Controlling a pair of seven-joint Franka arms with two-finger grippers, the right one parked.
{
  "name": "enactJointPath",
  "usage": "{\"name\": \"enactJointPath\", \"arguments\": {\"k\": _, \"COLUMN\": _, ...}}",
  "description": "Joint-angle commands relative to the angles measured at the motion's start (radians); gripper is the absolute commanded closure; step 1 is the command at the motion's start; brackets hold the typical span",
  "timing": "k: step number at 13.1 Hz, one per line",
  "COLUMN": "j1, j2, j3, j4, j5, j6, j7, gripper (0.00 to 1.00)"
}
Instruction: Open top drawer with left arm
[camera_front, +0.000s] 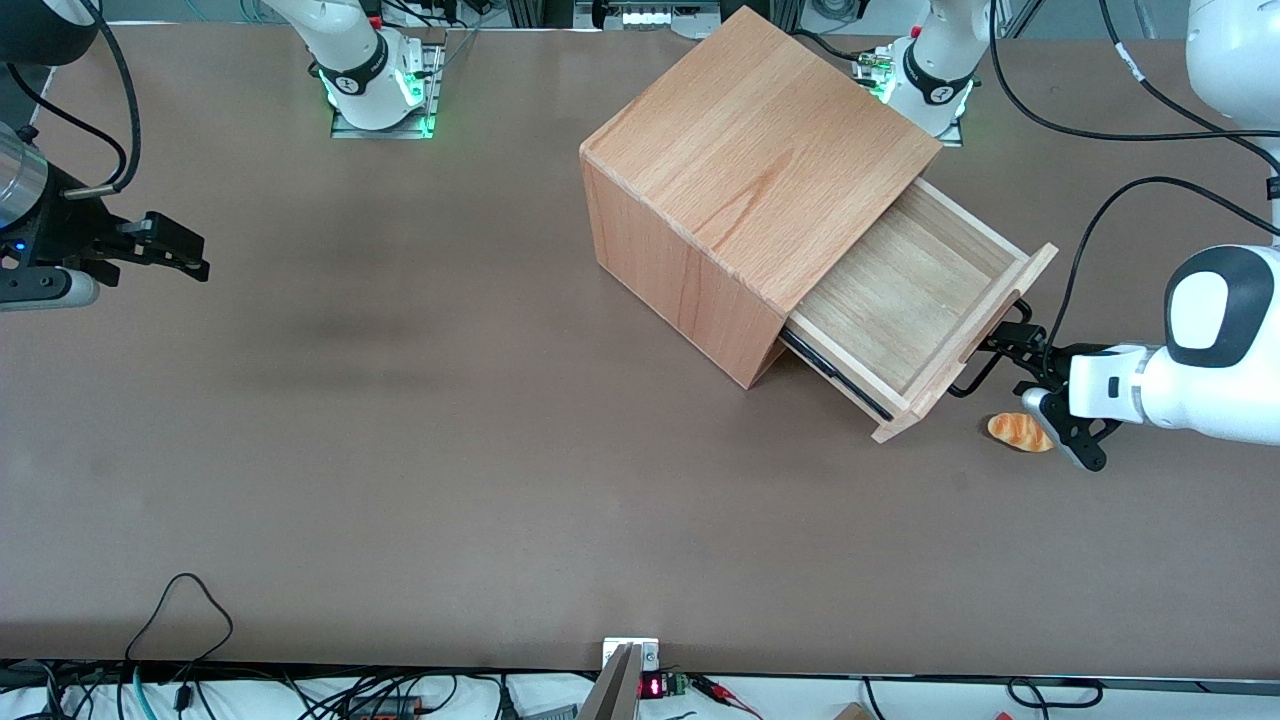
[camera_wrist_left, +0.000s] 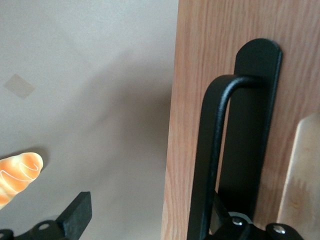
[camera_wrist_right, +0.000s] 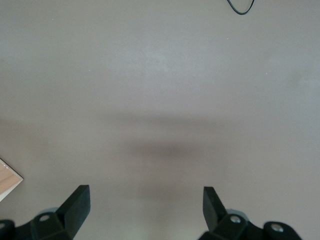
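- Front view shows the drawer (camera_front: 905, 320) well out of the cabinet (camera_front: 745, 190), its inside bare, its front panel toward the working arm's end of the table.
- Just in front of that panel, the gripper (camera_front: 1040, 385) of the left arm (camera_front: 1200, 370) has its fingers spread wide: one finger (camera_wrist_left: 227, 227) sits hooked inside the handle (camera_wrist_left: 215, 150), the other (camera_wrist_left: 75, 215) clear of the panel.
- Nothing is clamped, so the hooked finger could slide along or out of the handle if the pull goes askew.
- Pulling much further may run the drawer off its rails, or drag the cabinet along.
- A bread roll (camera_front: 1020, 432) lies on the table near the drawer, just beside the gripper; a low sweep would knock it.
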Motion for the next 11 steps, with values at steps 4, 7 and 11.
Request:
{"name": "enactJointPath", "arguments": {"k": 4, "j1": -0.003, "j2": 0.017, "j3": -0.007, "j4": 0.096, "j5": -0.01, "j6": -0.084, "j7": -0.011, "gripper": 0.0}}
{"name": "enactJointPath", "arguments": {"k": 7, "j1": -0.003, "j2": 0.014, "j3": -0.009, "j4": 0.126, "j5": -0.008, "j6": -0.095, "j7": -0.015, "gripper": 0.0}}
{"name": "enactJointPath", "arguments": {"k": 11, "j1": -0.002, "j2": 0.012, "j3": -0.001, "j4": 0.194, "j5": -0.002, "j6": -0.122, "j7": -0.015, "gripper": 0.0}}
